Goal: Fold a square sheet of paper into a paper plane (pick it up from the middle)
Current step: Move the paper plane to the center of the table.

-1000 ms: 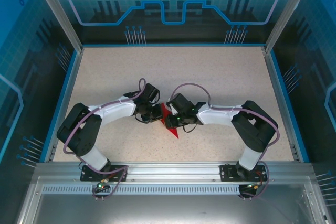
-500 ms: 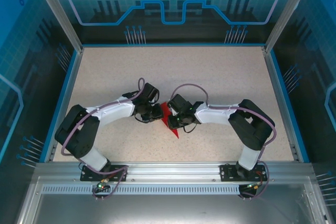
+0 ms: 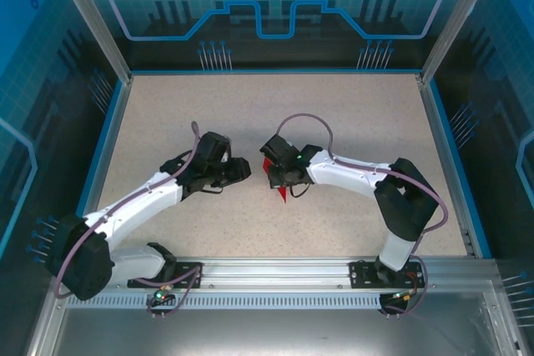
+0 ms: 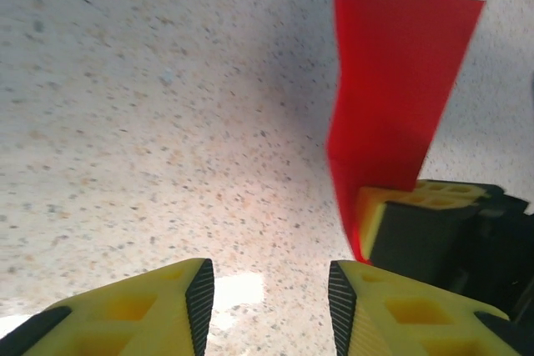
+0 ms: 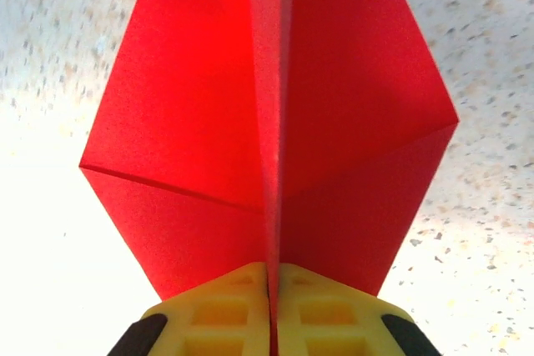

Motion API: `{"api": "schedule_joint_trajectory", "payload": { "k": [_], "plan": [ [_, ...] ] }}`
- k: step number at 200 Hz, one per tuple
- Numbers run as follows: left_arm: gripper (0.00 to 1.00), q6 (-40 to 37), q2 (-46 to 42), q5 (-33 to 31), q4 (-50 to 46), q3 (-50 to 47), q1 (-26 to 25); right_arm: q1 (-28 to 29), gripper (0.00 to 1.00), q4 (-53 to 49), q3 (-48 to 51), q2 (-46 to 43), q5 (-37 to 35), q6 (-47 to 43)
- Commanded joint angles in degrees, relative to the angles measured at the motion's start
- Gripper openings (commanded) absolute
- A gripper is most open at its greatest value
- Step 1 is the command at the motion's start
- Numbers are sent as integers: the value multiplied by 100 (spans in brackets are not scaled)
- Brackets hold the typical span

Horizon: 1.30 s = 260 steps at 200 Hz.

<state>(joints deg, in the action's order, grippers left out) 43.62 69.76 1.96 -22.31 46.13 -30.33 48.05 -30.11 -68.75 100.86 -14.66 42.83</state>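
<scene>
Right hand [image 5: 269, 279] pinches the red paper plane [image 5: 342, 122] at its crease

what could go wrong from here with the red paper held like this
The folded red paper is held by the right gripper alone, pinched at its centre crease, so it may slip or swivel. Its flaps splay either side of the crease and might spring open. The left gripper stands open and empty close by; moving in, it could knock a free edge.
</scene>
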Motion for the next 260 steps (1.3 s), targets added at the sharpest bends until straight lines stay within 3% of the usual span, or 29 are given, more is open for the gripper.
{"api": "schedule_joint_trajectory", "payload": {
  "k": [1, 65, 149, 183, 227, 260],
  "plan": [
    [46, 81, -206, -344, -221, -198, 124, -96, 8, -564, -352, 453, -324, 456],
    [48, 63, -505, -341, -279, -428, 263, -103, 10, -717, -902, 1375, -260, 676],
    [48, 9, -478, -331, -241, -446, 301, -95, 20, -352, -382, 1536, -49, 887],
    [48, 7, -463, -327, -246, -437, 303, -79, 19, -262, -245, 1753, 41, 1027],
    [49, -170, -549, -613, -375, -385, 312, -72, 24, -531, -524, 936, -221, 767],
    [55, -380, -794, -1058, -509, -349, 326, -68, 35, -605, -666, -96, -434, 322]
  ]
}}
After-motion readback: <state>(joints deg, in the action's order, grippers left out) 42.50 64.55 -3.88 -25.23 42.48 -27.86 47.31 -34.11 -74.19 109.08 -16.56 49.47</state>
